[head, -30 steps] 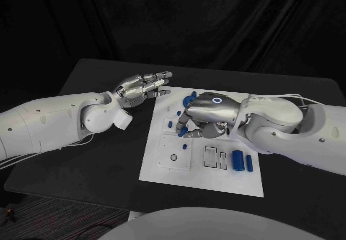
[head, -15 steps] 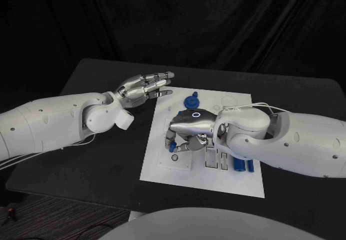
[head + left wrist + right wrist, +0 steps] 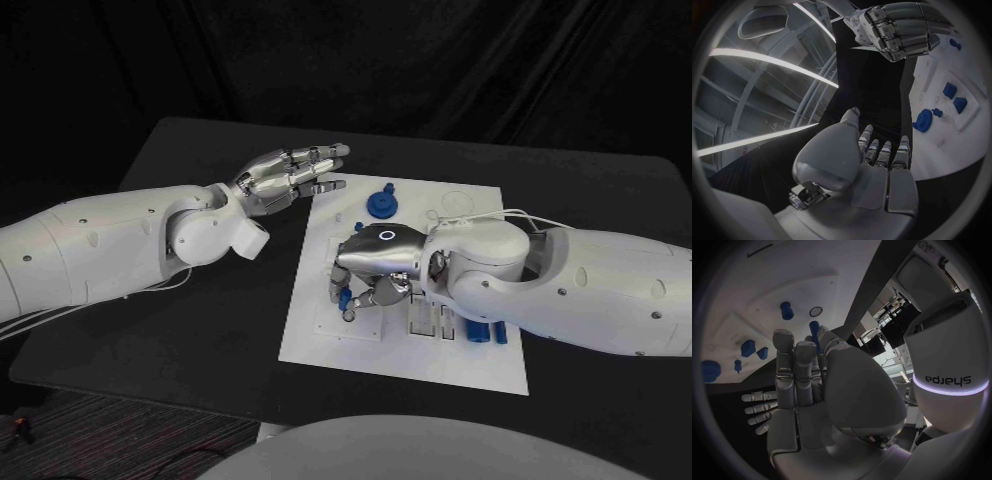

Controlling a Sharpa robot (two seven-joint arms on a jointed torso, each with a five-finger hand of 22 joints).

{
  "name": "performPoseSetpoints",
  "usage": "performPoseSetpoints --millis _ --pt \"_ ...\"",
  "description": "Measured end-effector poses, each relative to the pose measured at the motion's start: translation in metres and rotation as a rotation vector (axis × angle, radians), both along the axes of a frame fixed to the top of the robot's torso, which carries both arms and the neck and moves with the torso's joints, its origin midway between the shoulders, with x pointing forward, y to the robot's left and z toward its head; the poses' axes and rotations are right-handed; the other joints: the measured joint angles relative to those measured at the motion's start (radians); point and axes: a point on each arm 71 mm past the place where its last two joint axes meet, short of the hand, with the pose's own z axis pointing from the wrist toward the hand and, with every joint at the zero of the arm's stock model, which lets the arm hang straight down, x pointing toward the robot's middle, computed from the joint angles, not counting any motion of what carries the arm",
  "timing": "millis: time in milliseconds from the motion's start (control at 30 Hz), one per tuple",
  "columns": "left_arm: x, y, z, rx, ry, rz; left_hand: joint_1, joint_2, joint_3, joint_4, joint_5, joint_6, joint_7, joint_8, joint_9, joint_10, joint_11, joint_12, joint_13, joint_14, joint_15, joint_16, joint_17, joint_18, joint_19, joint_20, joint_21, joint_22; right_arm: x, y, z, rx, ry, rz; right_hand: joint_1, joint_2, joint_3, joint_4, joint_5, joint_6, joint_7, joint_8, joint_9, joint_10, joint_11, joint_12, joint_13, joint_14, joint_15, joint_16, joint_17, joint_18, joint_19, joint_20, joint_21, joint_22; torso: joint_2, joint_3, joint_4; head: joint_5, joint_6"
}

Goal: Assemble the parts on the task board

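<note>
The white task board (image 3: pixel 462 360) lies in the middle of the black table. My right hand (image 3: pixel 378 262) hovers over the board's left part and pinches a slim blue peg (image 3: pixel 343 296) between thumb and fingers. In the right wrist view the peg (image 3: pixel 814 334) points toward a round hole (image 3: pixel 816 311), close to a short blue peg (image 3: pixel 786 310) standing in the board. My left hand (image 3: pixel 289 175) floats open beside the board's far left corner, holding nothing. A blue gear-like part (image 3: pixel 381 203) sits at the board's far end.
Two blue cylinders (image 3: pixel 488 326) lie side by side by my right forearm, near rectangular slots (image 3: pixel 423 318). The left wrist view shows the gear (image 3: pixel 922 121) and two square blue pieces (image 3: pixel 954 97) set in the board. Bare black table (image 3: pixel 188 320) surrounds the board.
My right hand has carried the blue peg from the board's middle toward its near left part, by the round hole. My left hand has stayed in place.
</note>
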Motion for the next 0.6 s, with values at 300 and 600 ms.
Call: performPoseSetpoints --millis 300,600 --pt "-0.0001 -0.0002 -0.0001 0.0 0.001 -0.002 0.0 0.0 0.0 0.0 0.004 0.004 0.004 0.0 0.0 0.0 0.0 0.0 0.0 0.0 0.0 0.0 0.0 0.0 0.0 0.0 0.0 0.0 -0.0019 -0.0029 -0.0029 -0.012 0.001 -0.007 -0.004 -0.004 -0.002 -0.002 0.008 0.0 0.0 0.0 0.001 0.002 -0.002 -0.002 0.002 0.001 0.001 0.004 0.005 0.0 0.002 -0.002 0.009 0.0 -0.001 0.0001 -0.0021 0.001 0.0" --pt "-0.0002 0.0001 -0.0002 0.0 0.002 -0.004 0.0 0.0 0.0 0.0 0.004 0.004 0.004 0.0 0.0 0.003 0.003 0.0 0.001 0.0 0.0 0.0 0.0 0.0 0.0 0.0 0.0 0.0 -0.0057 -0.0027 -0.0061 -0.017 0.005 -0.005 -0.004 -0.004 0.001 -0.005 0.016 0.0 0.0 -0.001 0.003 0.002 -0.002 -0.003 0.002 0.004 -0.003 0.004 0.007 0.0 0.004 -0.004 0.011 0.0 -0.001 0.0001 -0.0014 -0.004 0.0"
